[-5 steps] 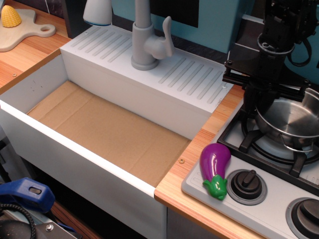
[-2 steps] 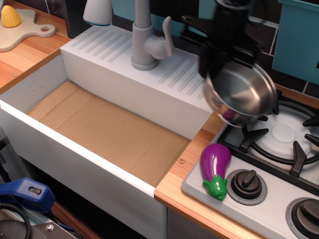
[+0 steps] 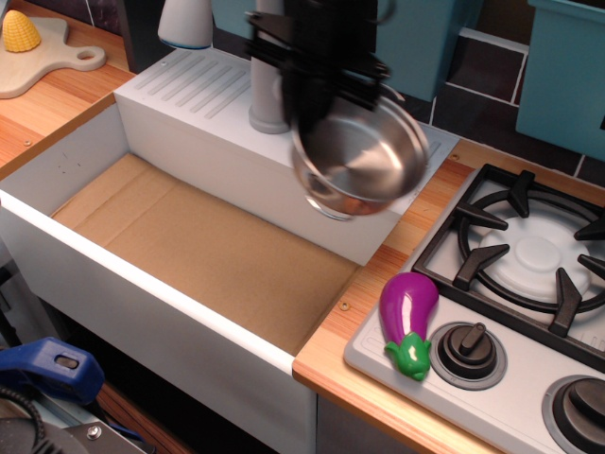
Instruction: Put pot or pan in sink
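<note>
The shiny steel pot [image 3: 361, 163] hangs in the air, tilted toward the camera, over the sink's ribbed back ledge at its right end. My black gripper [image 3: 304, 99] is shut on the pot's left rim and reaches down from the top of the view; it is motion-blurred. The sink [image 3: 61, 168] is a large white basin with a brown cardboard bottom [image 3: 203, 251]. Its grey faucet [image 3: 267, 104] stands on the ledge, partly hidden behind my gripper.
A purple toy eggplant [image 3: 409, 318] lies on the stove's front left corner by a black knob [image 3: 467, 352]. The bare stove burner [image 3: 529, 255] is at right. A cutting board with a toy corn [image 3: 21, 33] is far left. Teal boxes [image 3: 565, 66] stand behind.
The gripper has lifted the pot off the stove burner and carried it left, from over the burner to above the sink's back ledge.
</note>
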### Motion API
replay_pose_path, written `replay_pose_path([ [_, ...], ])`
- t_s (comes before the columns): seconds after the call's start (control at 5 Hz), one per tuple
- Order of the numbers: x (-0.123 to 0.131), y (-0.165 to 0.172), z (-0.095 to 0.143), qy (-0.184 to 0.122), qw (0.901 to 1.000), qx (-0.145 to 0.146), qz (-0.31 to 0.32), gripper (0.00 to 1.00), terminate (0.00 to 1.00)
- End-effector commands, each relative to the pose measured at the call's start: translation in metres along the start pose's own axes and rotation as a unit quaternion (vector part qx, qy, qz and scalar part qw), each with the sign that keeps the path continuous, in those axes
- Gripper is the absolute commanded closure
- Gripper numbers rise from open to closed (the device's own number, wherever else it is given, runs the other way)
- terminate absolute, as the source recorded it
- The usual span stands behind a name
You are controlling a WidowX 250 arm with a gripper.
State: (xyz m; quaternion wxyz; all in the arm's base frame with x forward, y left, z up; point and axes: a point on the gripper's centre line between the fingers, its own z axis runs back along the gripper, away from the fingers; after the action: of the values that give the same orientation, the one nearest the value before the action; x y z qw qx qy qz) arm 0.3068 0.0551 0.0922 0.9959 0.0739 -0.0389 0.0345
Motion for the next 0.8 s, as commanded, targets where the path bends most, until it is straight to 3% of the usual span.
replay_pose_path([
  [0.0, -0.015, 0.033, -0.010, -0.046, 0.9987, 0.021, 0.011, 1.00, 0.00],
  [0.2, -0.031, 0.039, -0.044, -0.093, 0.9950, 0.033, 0.016, 1.00, 0.00],
  [0.6, -0.025, 0.041, -0.087, -0.107, 0.9942, -0.011, 0.002, 1.00, 0.00],
])
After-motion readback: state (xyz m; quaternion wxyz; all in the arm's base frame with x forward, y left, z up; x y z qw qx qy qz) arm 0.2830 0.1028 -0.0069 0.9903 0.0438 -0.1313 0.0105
